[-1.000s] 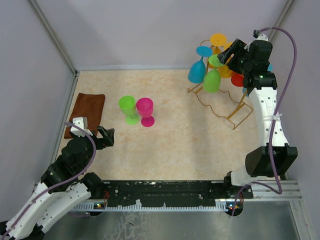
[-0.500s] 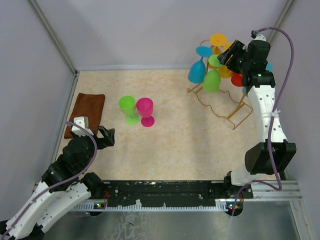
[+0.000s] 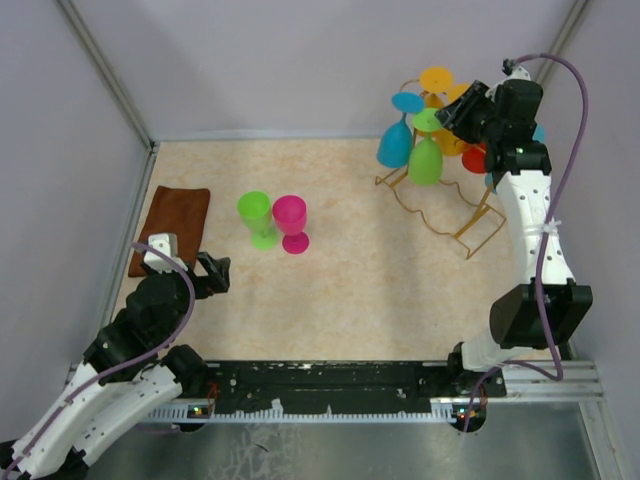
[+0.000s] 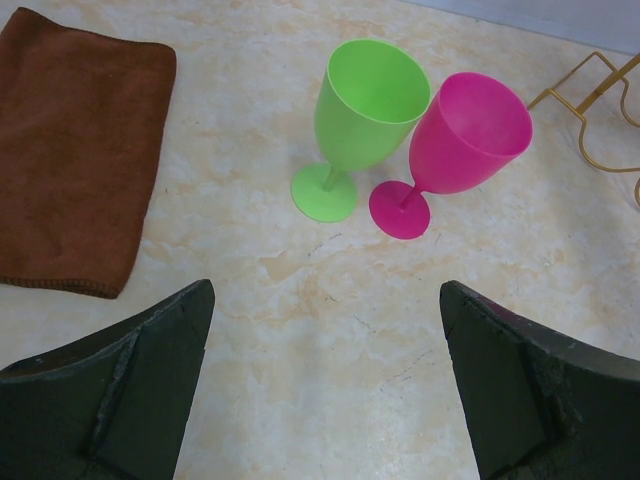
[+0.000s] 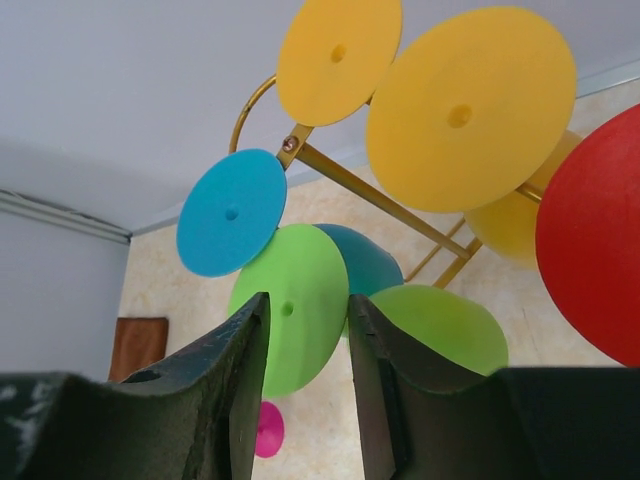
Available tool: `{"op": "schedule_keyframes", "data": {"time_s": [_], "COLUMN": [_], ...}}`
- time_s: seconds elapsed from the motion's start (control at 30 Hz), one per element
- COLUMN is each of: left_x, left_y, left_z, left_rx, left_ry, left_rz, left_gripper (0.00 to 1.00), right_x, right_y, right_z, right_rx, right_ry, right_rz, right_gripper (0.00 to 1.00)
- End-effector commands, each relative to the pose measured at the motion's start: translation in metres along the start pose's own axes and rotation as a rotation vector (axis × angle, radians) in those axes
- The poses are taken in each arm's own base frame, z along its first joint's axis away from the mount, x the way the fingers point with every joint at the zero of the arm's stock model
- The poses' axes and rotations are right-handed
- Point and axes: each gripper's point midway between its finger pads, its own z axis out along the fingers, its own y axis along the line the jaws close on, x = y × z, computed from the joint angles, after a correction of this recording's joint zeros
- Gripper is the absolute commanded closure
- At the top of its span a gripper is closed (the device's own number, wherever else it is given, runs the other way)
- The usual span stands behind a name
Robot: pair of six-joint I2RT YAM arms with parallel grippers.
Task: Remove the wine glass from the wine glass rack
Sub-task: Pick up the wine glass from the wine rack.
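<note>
The golden wire wine glass rack (image 3: 470, 215) stands at the far right, and its bar shows in the right wrist view (image 5: 370, 195). Several glasses hang on it upside down. A green wine glass (image 3: 427, 162) hangs at the front beside a blue one (image 3: 393, 145). My right gripper (image 3: 450, 112) is up at the rack's top, right by the green glass's foot. In the right wrist view my right gripper (image 5: 308, 300) has its jaws a narrow gap apart, with the green foot (image 5: 290, 320) just beyond them. My left gripper (image 3: 212, 272) is open and empty, well above the table (image 4: 325, 290).
A green glass (image 3: 256, 215) and a pink glass (image 3: 291, 218) stand upright mid-table, also in the left wrist view (image 4: 365, 100) (image 4: 470, 130). A brown cloth (image 3: 172, 225) lies at the left wall. Yellow (image 5: 465, 110) and red (image 5: 595, 240) feet crowd the rack top.
My right gripper has shifted slightly at the rack's top. The green glass has barely swayed. The left arm has not moved.
</note>
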Motion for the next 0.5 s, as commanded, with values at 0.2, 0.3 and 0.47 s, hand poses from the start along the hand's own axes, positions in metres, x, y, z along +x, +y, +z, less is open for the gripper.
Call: {"op": "schedule_keyframes", "data": {"time_s": [0.2, 0.3, 0.47], "left_x": [0.0027, 0.0026, 0.0025], "left_y": [-0.0003, -0.0002, -0.0002], "left_z": [0.0011, 0.001, 0.0012], "left_rx": [0.0, 0.001, -0.001], "left_ry": [0.006, 0.006, 0.006], "left_rz": [-0.002, -0.001, -0.002], "left_gripper": [0.01, 0.01, 0.01], "right_x": [-0.0103, -0.0067, -0.0089], "right_y": [0.0049, 0.002, 0.0031], "right_z": [-0.0036, -0.0029, -0.0046], "right_rx": [-0.059, -0.069, -0.102], "right_ry": [-0.056, -0.057, -0.077], "right_rz": [0.06, 0.098, 0.159], "right_gripper": [0.66, 0.67, 0.75]}}
